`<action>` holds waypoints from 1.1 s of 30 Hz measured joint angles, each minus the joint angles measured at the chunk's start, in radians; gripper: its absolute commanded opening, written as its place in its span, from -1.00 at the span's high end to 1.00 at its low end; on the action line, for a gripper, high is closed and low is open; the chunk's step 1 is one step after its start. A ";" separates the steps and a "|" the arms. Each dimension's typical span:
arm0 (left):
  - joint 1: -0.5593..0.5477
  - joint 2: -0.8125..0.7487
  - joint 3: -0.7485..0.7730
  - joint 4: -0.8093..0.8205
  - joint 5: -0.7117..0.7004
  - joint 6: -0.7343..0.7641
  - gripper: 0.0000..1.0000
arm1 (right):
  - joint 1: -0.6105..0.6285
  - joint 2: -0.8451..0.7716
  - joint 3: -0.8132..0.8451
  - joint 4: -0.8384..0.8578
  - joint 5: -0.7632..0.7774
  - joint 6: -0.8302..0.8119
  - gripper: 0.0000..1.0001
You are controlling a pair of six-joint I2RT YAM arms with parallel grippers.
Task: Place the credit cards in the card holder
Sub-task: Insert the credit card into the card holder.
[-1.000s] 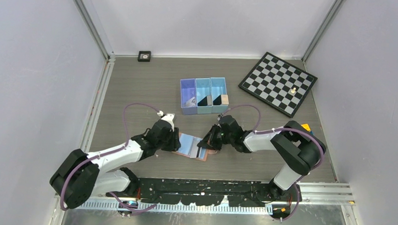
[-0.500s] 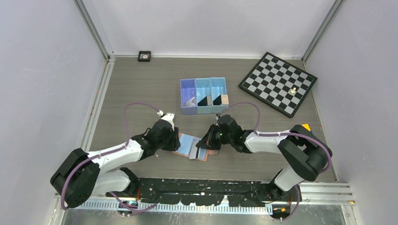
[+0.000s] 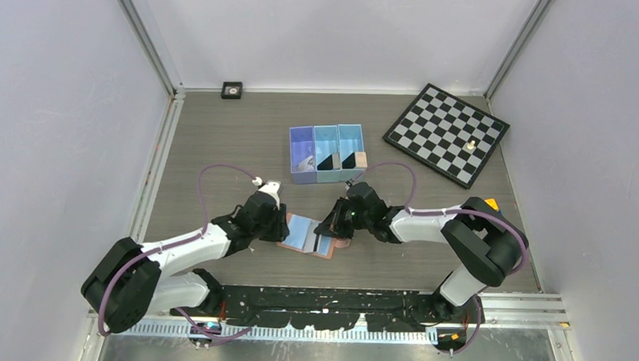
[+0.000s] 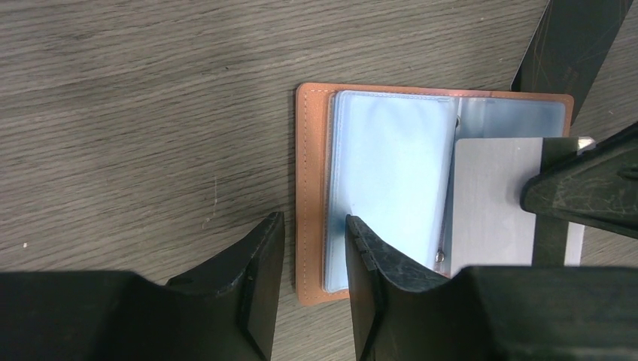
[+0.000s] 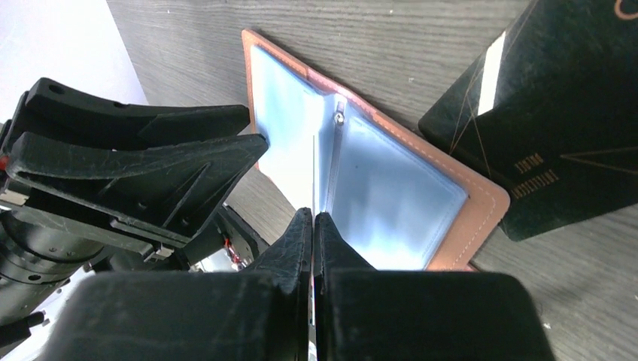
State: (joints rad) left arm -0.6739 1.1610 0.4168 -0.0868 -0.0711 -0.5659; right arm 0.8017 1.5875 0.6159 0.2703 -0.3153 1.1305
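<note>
Card holder open, black card beside it, both wrist views

Even, bright overhead light, soft shadows, glare streak on the black card, near fingers blurred

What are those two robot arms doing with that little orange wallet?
The card holder lies open on the table, blue pockets up. The left gripper is partly open over its edge. The right gripper holds a card on edge and is feeding it into a pocket. Another black card lies on the table beside the holder.
</note>
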 measured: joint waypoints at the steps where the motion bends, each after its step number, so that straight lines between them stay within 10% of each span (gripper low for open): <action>1: 0.000 0.000 0.000 0.000 0.000 0.000 0.26 | 0.000 0.009 0.004 0.003 0.000 0.000 0.99; 33: 0.000 0.013 0.006 -0.001 -0.002 0.002 0.44 | 0.000 0.114 0.064 0.031 0.072 -0.034 0.99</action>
State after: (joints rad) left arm -0.6739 1.1744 0.4225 -0.0875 -0.0734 -0.5636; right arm 0.8013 1.7020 0.6800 0.3012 -0.2436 1.0969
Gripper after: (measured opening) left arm 0.288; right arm 0.028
